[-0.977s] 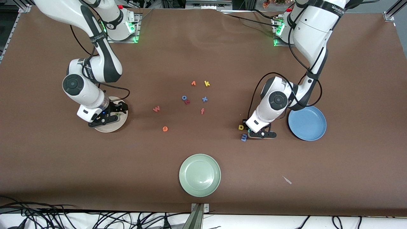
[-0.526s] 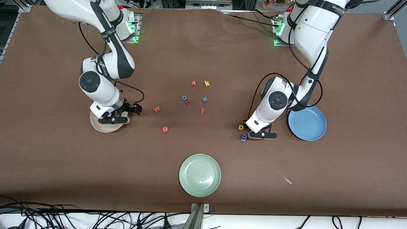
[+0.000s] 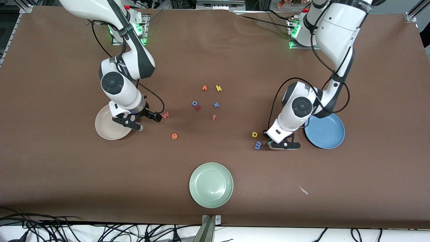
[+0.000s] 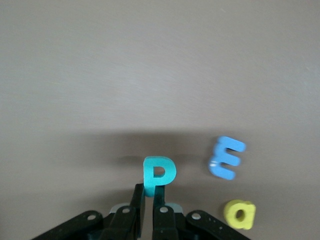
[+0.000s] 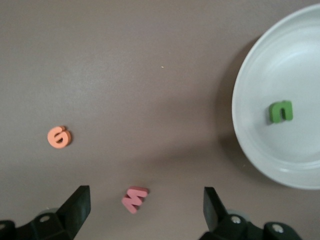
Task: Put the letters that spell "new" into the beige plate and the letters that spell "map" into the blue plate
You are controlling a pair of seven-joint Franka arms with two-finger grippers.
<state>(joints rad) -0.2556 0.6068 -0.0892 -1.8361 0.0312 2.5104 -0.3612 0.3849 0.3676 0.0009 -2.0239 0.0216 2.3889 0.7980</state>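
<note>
My left gripper [image 3: 284, 145] [image 4: 149, 200] is shut on the stem of the teal p [image 4: 159, 175], between the blue plate [image 3: 324, 130] and two letters on the table. These are the blue m [image 3: 258, 145] [image 4: 226, 157] and the yellow a [image 3: 255, 134] [image 4: 240, 214]. My right gripper [image 3: 146, 121] [image 5: 146, 196] is open at the edge of the beige plate [image 3: 104, 129] [image 5: 295, 155]. The salmon w [image 3: 165, 115] [image 5: 134, 198] shows between its fingers. The green n [image 5: 280, 111] lies in the beige plate. The orange piece [image 3: 174, 136] [image 5: 59, 137] lies nearer the front camera.
Mid-table lie an orange letter [image 3: 204, 88], yellow k [image 3: 218, 88], blue o [image 3: 194, 103] touching a red letter [image 3: 198, 107], blue x [image 3: 216, 105] and orange f [image 3: 214, 117]. A pale green plate [image 3: 211, 185] sits near the front edge. A small scrap [image 3: 303, 190] lies toward the left arm's end.
My right gripper moved off the beige plate toward the w, staying open. My left gripper shut on the teal p and shifted slightly toward the blue plate.
</note>
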